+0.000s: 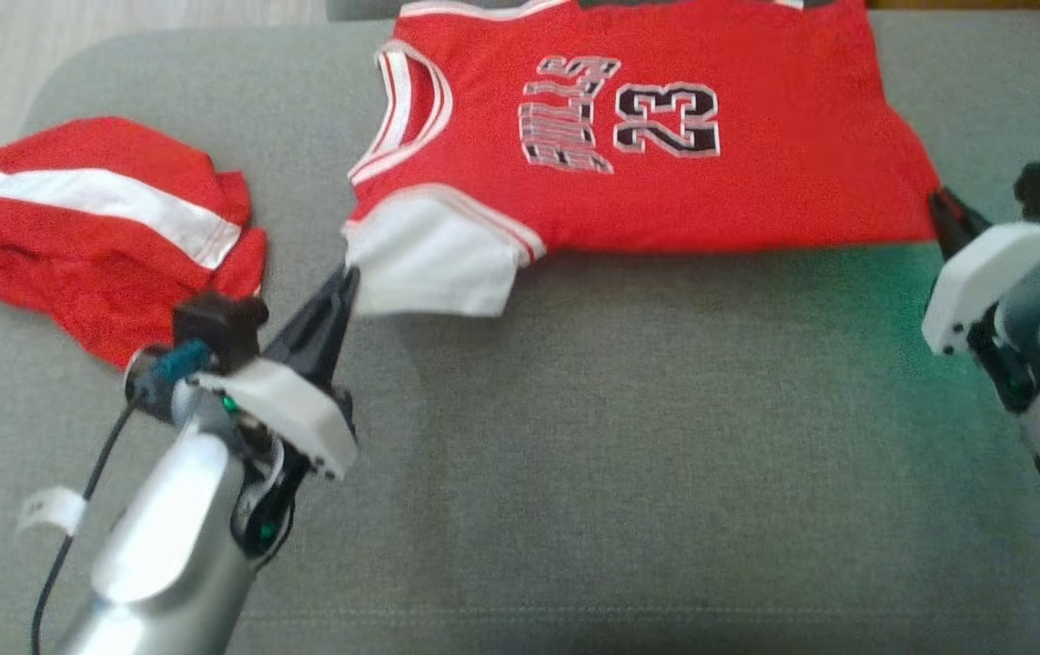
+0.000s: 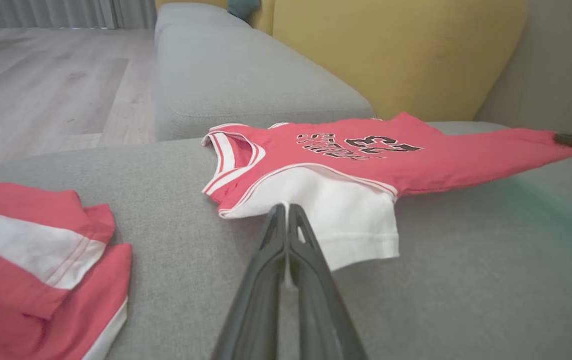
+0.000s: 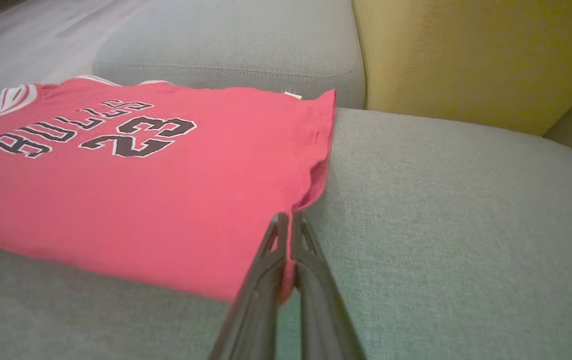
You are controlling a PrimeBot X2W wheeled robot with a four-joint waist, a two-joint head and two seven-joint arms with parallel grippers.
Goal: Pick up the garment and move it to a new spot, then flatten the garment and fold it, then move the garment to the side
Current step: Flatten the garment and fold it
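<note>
Operator: Where does the jersey point(image 1: 738, 182) lie?

Spotter: Spread face up across the far half of the grey sofa cushion point(image 1: 629, 473), with the black 23 and the lettering showing. Its collar end points to the robot's left and its hem to the right. The near edge throws a shadow on the cushion.

Operator: And the left end effector point(image 1: 347, 282)?

Spotter: Its two fingers are pressed together. The tips sit at the near left corner of the white sleeve point(image 1: 433, 264), and in the left wrist view they lie against that white cloth point(image 2: 286, 210). It looks like a pinch on the sleeve's edge.

Operator: What about the right end effector point(image 1: 940, 205)?

Spotter: Its fingers are closed too, at the jersey's near right hem corner. In the right wrist view red cloth shows squeezed between the fingers point(image 3: 286, 217), so it is pinching the hem. That corner is drawn out to a point toward it.

Operator: Is anything else close by?

Spotter: Crumpled red shorts point(image 1: 101, 236) with a white stripe lie on the same cushion. They are to the left of the left end effector and well apart from the jersey. A yellow backrest point(image 2: 396, 55) stands behind the cushion.
</note>
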